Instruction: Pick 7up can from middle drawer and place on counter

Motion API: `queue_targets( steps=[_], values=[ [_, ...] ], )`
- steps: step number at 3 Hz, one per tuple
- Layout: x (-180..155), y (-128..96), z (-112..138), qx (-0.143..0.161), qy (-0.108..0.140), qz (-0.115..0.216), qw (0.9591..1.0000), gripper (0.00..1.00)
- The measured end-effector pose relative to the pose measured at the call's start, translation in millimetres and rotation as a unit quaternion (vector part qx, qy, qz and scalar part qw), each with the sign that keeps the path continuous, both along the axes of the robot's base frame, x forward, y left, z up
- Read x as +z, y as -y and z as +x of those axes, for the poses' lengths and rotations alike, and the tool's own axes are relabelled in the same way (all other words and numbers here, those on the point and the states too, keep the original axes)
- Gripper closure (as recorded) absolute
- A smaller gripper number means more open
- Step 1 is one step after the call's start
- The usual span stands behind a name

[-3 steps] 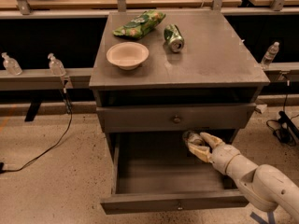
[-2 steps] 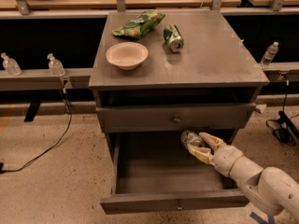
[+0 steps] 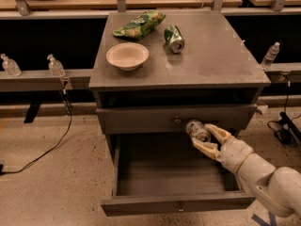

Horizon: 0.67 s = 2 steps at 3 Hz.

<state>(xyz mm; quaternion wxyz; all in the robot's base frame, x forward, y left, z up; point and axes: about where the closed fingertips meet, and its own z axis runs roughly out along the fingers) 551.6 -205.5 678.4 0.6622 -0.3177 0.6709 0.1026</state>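
Note:
The 7up can (image 3: 197, 130), pale silver with green print, is held in my gripper (image 3: 206, 138), which is shut on it. Can and gripper hang above the right back part of the open middle drawer (image 3: 178, 204), just in front of the closed upper drawer's front. My pale arm (image 3: 263, 178) reaches in from the lower right. The counter (image 3: 216, 55), the grey top of the cabinet, lies above and behind the can.
On the counter lie a darker green can (image 3: 174, 38) on its side, a green chip bag (image 3: 139, 24) and a pale bowl (image 3: 127, 56). Small bottles (image 3: 55, 66) stand on the rail at left and one bottle (image 3: 270, 55) at right. Cables (image 3: 47, 149) trail on the floor.
My gripper has risen a little with the can, lifting it out of the drawer to the level of the upper drawer's front.

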Motion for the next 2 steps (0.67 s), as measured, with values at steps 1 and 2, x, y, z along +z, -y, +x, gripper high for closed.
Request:
queue_targets(
  steps=[1, 2],
  values=[
    [45.0, -7.7, -2.2, 0.014, 0.041, -0.023, 0.9988, 1.0],
    [95.2, -25.0, -6.5, 0.034, 0.066, -0.048, 0.9961, 1.0]
  ],
)
